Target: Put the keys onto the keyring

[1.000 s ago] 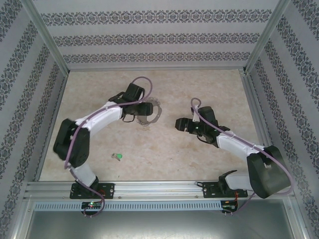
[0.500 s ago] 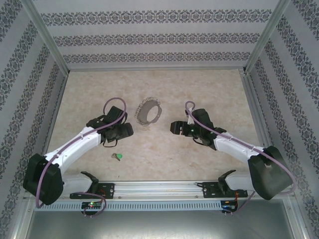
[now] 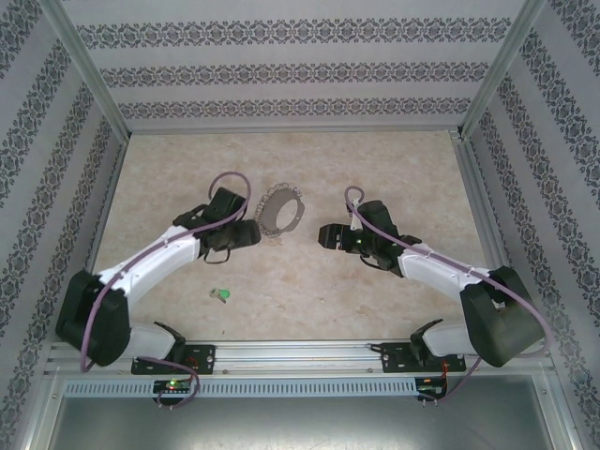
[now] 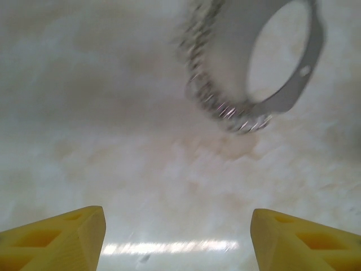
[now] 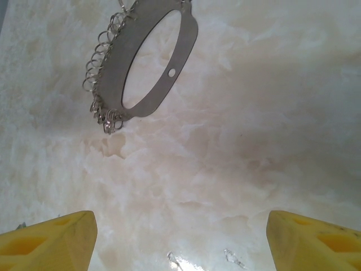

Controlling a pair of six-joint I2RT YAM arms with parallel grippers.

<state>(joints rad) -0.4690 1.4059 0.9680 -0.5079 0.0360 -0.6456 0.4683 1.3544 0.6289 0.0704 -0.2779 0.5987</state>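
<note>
keyring [image 3: 281,209] flat on table [image 3: 394,159] between my grippers, bare table either side. green key [image 3: 222,295] loose toward near edge, well apart. left gripper [image 3: 251,234] part open, right gripper [image 3: 323,235] open, both holding nothing.

I find no text, label, brand, number or sign that I can read anywhere here
</note>
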